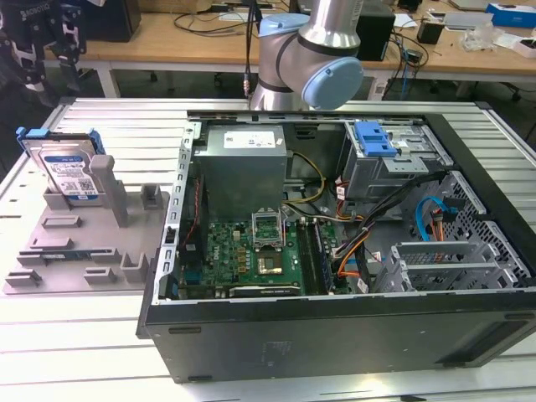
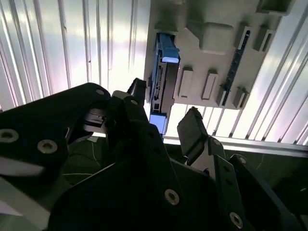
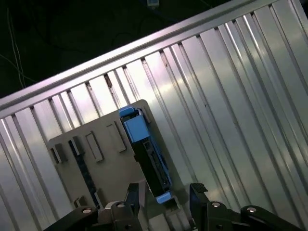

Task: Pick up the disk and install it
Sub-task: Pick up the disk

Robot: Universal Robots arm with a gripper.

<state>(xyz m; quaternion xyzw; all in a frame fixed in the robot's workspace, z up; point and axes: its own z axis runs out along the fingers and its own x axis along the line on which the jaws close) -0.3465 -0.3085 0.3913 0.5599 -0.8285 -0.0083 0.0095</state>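
Barely started on my end: the disk (image 1: pixel 67 172) sits upright in the grey holder (image 1: pixel 84 251), and my gripper (image 3: pixel 166 197) hangs above that holder, jaws apart, gripping nothing, so 0 of 2 steps done.

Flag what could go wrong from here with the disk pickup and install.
1. The disk stands on edge in the grey fixture; the open gripper hangs over one end, so an off-centre close might tip or jam it.
2. Loose cables cross the computer case beside the drive cage and could snag the disk on insertion.
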